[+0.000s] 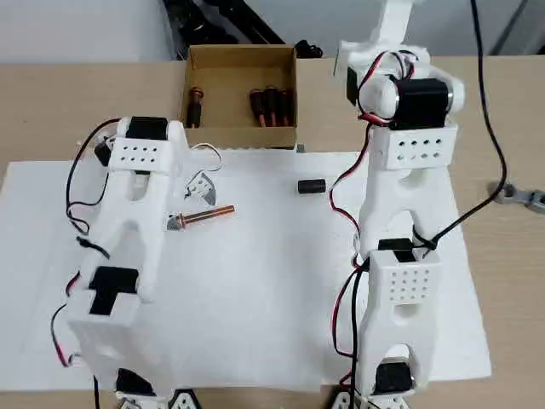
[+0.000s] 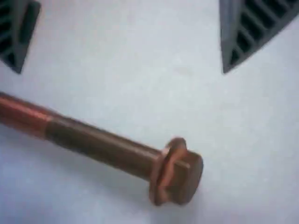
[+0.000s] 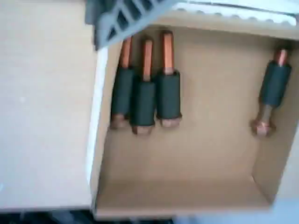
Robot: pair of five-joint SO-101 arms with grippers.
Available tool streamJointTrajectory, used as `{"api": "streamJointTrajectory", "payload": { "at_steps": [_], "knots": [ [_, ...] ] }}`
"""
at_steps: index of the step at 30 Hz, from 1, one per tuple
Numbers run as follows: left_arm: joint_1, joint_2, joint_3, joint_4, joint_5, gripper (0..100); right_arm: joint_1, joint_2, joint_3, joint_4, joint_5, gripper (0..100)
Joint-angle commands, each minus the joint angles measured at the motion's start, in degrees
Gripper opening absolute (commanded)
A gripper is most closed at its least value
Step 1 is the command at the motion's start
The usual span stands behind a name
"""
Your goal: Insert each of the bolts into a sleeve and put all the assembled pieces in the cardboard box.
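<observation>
My left end effector (image 2: pixel 121 70): wide open, empty, beside one bolt (image 2: pixel 107 151). My right end effector (image 3: pixel 119 21): state, I cannot tell.

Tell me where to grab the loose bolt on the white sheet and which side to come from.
Grip the bolt on its shank, nearer the flanged head, coming down from above with the left gripper straddling it crosswise. It lies flat on the white sheet, so only its round sides offer a hold, and that probably leaves the tip free for the sleeve.
</observation>
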State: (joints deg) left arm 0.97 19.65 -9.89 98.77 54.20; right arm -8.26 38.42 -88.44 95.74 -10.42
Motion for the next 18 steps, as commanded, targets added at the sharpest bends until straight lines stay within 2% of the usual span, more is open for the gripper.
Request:
{"api": "streamJointTrajectory", "payload": {
  "at_steps": [1, 12, 18],
  "knots": [
    [0.0, 1.8, -3.6, 1.6, 1.7, 25, 0.2, -3.8, 1.9, 0.7, -0.5, 15.7],
    [0.3, 4.0, -4.3, 1.3, 6.6, 25, -0.7, -3.8, 2.8, 0.7, -0.2, 15.6],
    [0.5, 4.7, -5.6, -2.7, 7.4, 25, -3.6, -3.8, 6.5, 0.7, -0.3, 15.6]
  ]
}}
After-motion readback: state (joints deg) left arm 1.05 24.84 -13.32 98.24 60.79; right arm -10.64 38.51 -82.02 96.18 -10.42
